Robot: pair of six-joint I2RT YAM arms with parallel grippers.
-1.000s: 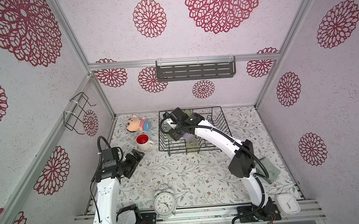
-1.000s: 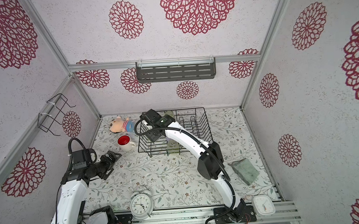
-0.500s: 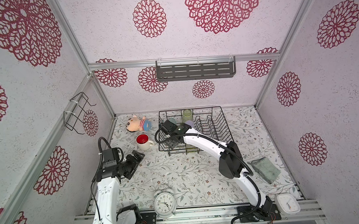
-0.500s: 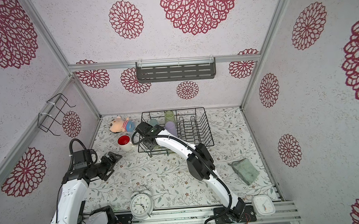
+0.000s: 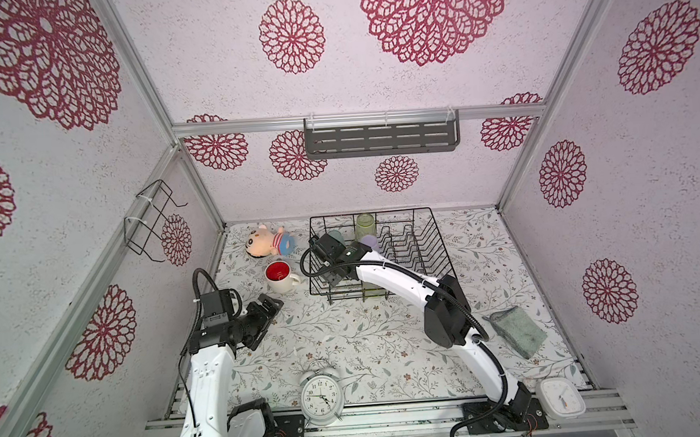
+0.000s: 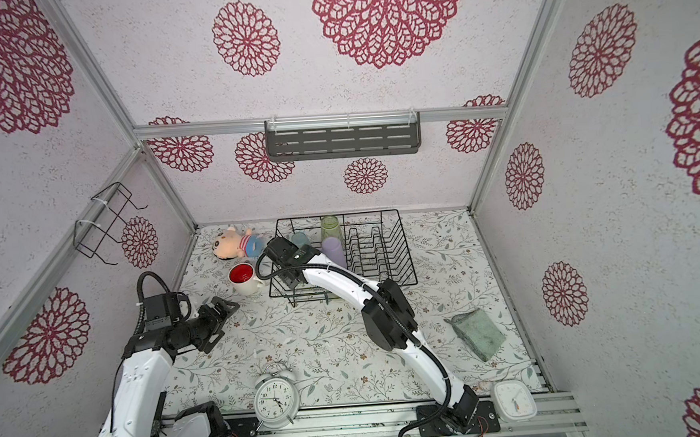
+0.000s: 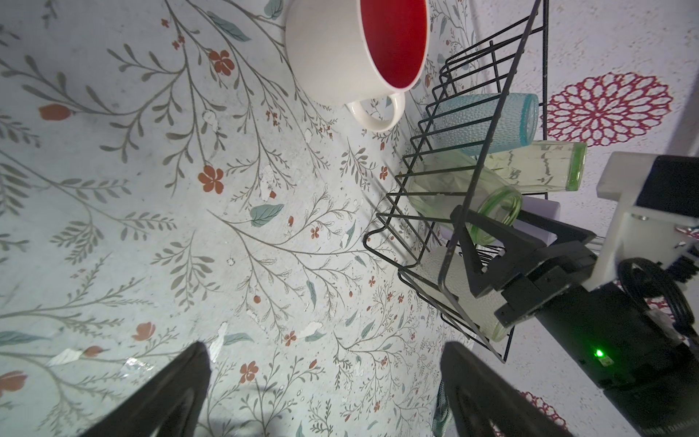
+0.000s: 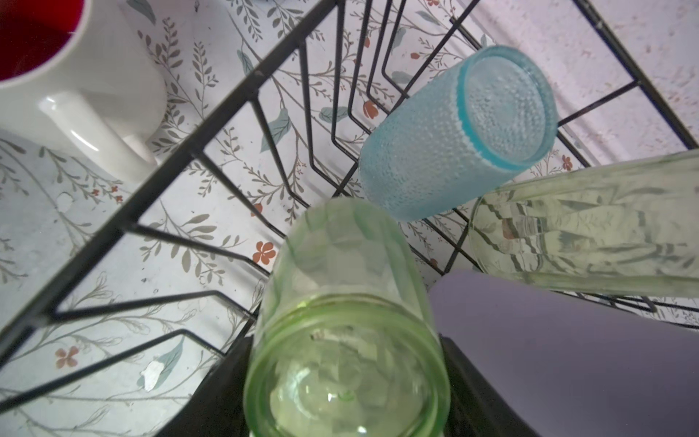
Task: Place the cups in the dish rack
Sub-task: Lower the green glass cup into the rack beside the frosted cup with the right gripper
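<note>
Both arms same build: left arm [image 5: 208, 374] and right arm [image 5: 389, 277] have white link shells and black joint housings. Fingers [image 7: 166, 393] are black and wedge-shaped. Black corrugated cable [image 5: 195, 287] loops behind the fingers on each. White bracket [image 7: 639, 212] and green LED [image 7: 598, 353] sit just behind the right fingers.

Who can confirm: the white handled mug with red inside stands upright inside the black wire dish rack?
Wrong on place. The white handled mug with red inside stands upright on the floral tabletop, outside the black wire dish rack, left of it in both top views.
</note>
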